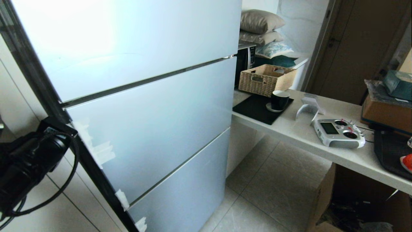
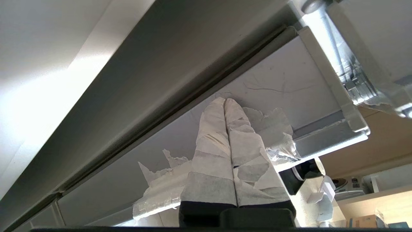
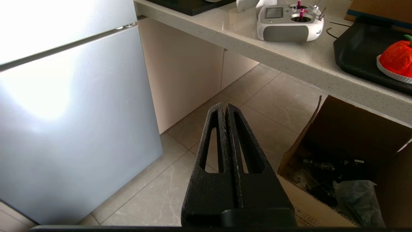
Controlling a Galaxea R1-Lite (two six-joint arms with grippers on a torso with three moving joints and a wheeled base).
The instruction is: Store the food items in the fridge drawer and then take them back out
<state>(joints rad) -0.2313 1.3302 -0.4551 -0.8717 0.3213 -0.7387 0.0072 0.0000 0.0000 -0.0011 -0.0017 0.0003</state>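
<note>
The food items are not in the fridge yet. Only the orange-red pumpkin toy (image 3: 397, 58) can be seen, sitting on a small white plate (image 3: 386, 71) in a black tray (image 3: 354, 54) on the counter (image 1: 338, 154), well apart from the fridge. The round red one cannot be found in these views. The fridge drawer cannot be seen either, because every frosted front panel (image 1: 154, 129) looks closed. So it is judged that nothing has been stored, and all of the work is left: a door opened, the drawer pulled out, the food put in, then taken out again.

Nearest, at the left edge of the head view, the left arm (image 1: 25, 161) is raised beside the fridge's side edge. The left gripper (image 2: 225, 103) (its fingers wrapped in pale tape) is held with jaws pressed together, tips right at the edge of a door where torn tape is stuck. Whether it is touching cannot be told.

The right gripper (image 3: 224, 106) is pointed forward over the floor, jaws together and holding nothing.

Farther off on the counter, a remote controller (image 1: 339, 132), a dark cup (image 1: 279, 100) and a woven basket (image 1: 265, 80) are seen.
</note>
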